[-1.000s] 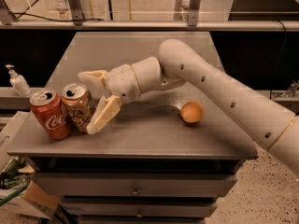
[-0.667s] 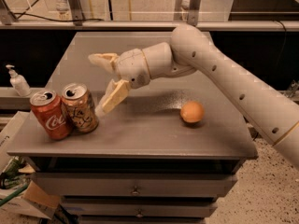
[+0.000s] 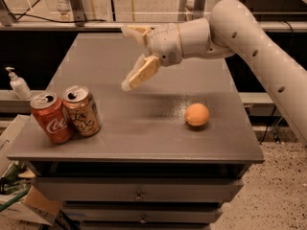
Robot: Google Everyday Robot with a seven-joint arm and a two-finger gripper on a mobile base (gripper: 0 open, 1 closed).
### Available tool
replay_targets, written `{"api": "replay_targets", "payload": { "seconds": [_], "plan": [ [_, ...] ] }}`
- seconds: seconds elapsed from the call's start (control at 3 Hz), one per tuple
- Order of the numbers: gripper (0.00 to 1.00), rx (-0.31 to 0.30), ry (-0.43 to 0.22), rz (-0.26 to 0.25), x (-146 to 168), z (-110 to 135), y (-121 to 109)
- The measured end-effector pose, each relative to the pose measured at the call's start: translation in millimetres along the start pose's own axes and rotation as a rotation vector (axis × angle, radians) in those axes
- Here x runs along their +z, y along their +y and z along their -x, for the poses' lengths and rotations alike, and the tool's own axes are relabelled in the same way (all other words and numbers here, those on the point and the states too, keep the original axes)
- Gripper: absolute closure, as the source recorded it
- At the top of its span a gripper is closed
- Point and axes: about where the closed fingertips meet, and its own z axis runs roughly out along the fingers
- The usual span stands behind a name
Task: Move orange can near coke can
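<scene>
The orange can (image 3: 82, 110), orange-brown with pale markings and a silver top, stands upright at the front left of the grey table (image 3: 144, 128). The red coke can (image 3: 51, 118) stands right beside it on its left, the two touching. My gripper (image 3: 129, 56) hangs in the air above the middle of the table, up and to the right of both cans. It is open and empty, with its pale fingers (image 3: 141, 73) spread wide.
A round orange fruit (image 3: 197, 114) lies on the right part of the table. A white pump bottle (image 3: 18, 84) stands on a ledge off the left edge. Drawers are below the tabletop, and cardboard lies on the floor at the lower left.
My gripper has drawn back up and to the right, away from the cans. The orange can stays next to the coke can.
</scene>
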Motion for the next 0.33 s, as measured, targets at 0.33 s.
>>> {"api": "replay_targets", "payload": {
  "seconds": [0.33],
  "plan": [
    [0.00, 0.000, 0.000, 0.000, 0.1, 0.0, 0.0]
  ]
}}
